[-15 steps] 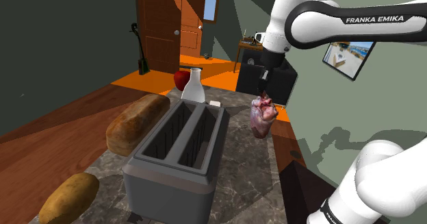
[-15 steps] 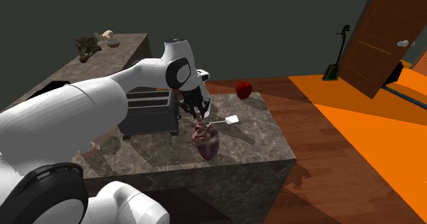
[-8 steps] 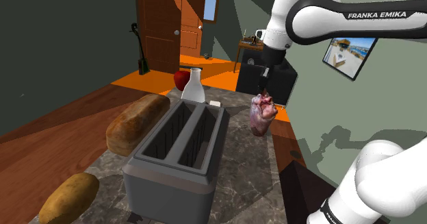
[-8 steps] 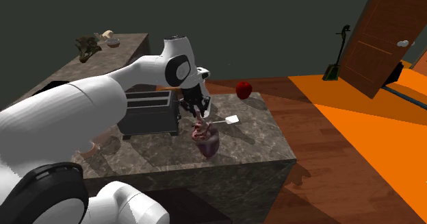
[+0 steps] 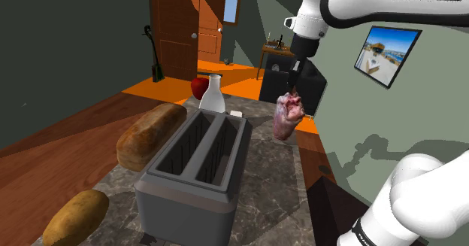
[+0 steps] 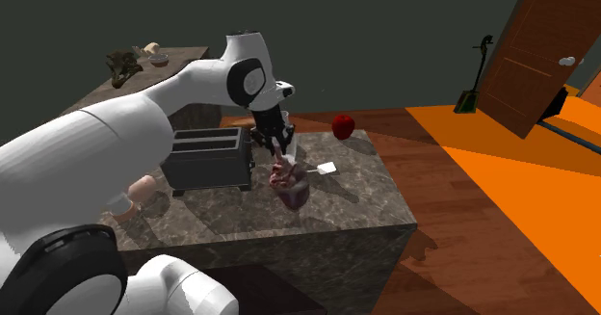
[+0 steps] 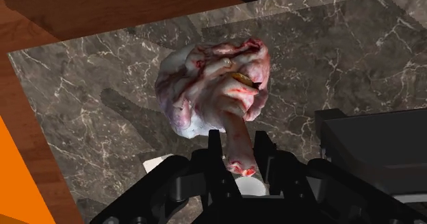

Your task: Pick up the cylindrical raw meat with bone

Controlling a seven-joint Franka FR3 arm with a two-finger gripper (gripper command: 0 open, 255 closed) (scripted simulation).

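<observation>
Arm is up a notch versus a second ago, and the raw meat [image 5: 286,118] has risen with it, now higher against the far wall in the shoulder view. Gripper [image 7: 238,146] is clamped on the bone end: in the wrist view both black fingers [image 7: 214,144] press the pale bone stub from either side, and the pink lump hangs below them over the marble counter [image 7: 82,106], its shadow on the stone. Going by the shoulder view, nearest the camera sits a brown potato-like lump [image 5: 75,216] at the counter's near corner; just behind it is the grey two-slot toaster [image 5: 197,165], with a bread loaf [image 5: 150,135] lying along its left side. Meat hangs past the toaster's far right corner, off the surface, bone up, meat end down — gripper [image 5: 291,86] directly above it. Beyond the toaster stand a white bottle [image 5: 213,94] and a red apple [image 5: 199,86] near the counter's far edge, apple partly behind the bottle. A small white item [image 5: 237,114] lies right of the bottle, beyond the toaster. Further back: orange floor, a brown door [image 5: 177,26], a dark long-handled tool [image 5: 155,53] leaning beside it, a framed picture [image 5: 383,45] on the right wall. Second exterior view agrees — gripper [image 6: 277,149] pointing down, meat [image 6: 289,183] dangling just beside the toaster [image 6: 207,159], apple [image 6: 343,125] well apart at the counter [image 6: 356,193] corner.
</observation>
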